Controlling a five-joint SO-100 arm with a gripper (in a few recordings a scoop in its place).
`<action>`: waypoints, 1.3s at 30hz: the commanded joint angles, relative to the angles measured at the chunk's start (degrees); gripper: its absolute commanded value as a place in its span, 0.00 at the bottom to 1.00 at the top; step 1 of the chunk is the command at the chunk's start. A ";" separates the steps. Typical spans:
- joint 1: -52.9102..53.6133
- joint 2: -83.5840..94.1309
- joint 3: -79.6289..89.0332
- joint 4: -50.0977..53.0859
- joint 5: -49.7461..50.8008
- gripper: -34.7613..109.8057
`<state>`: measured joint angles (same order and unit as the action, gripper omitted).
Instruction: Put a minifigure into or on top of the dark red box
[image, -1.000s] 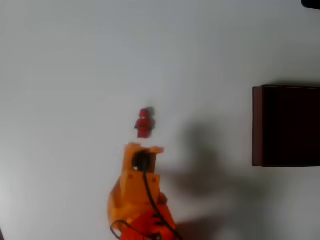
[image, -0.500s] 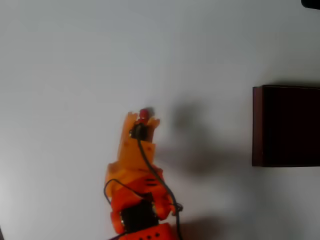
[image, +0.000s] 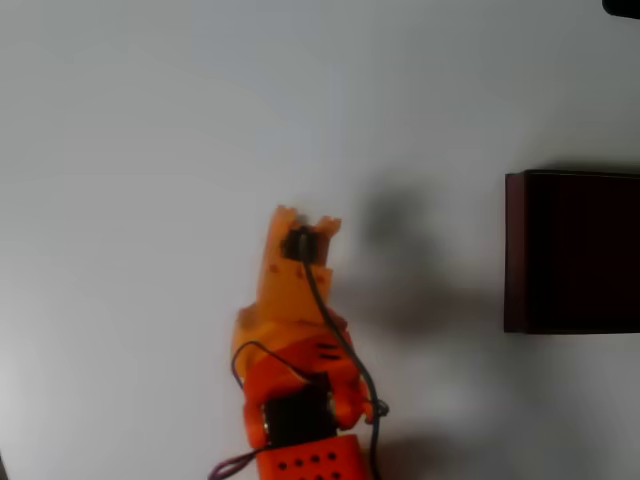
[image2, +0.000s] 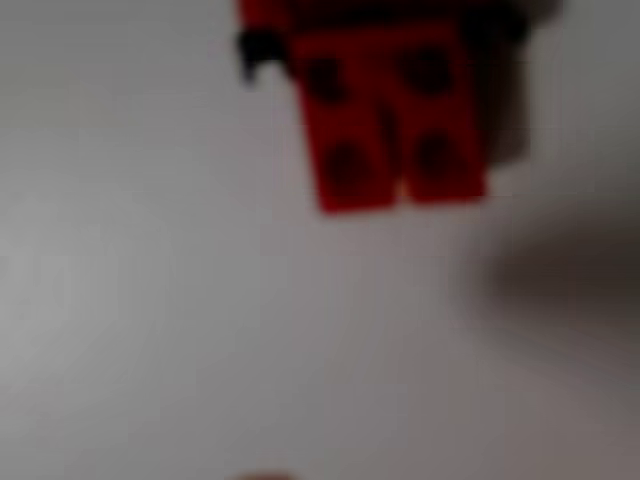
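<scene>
A: How many minifigures do you count?
B: One minifigure (image2: 395, 110), red, seen blurred and close in the wrist view, at about twelve o'clock in that picture, legs pointing toward six.
A: And boxes?
B: One dark red box (image: 514, 250), at three o'clock in the overhead view.
A: Arms?
B: One orange arm, coming in from six o'clock, with one gripper (image: 306, 224) at its tip.
A: Surfaces?
B: One white table (image: 150, 150) under all of it.
</scene>
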<state>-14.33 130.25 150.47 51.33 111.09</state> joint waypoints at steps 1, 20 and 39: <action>-2.64 -2.11 -0.70 -1.58 1.58 0.39; -2.02 -12.39 -6.24 -7.03 -2.99 0.38; 0.35 -15.56 -7.12 -9.93 -6.68 0.38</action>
<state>-14.41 114.26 144.84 41.48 104.24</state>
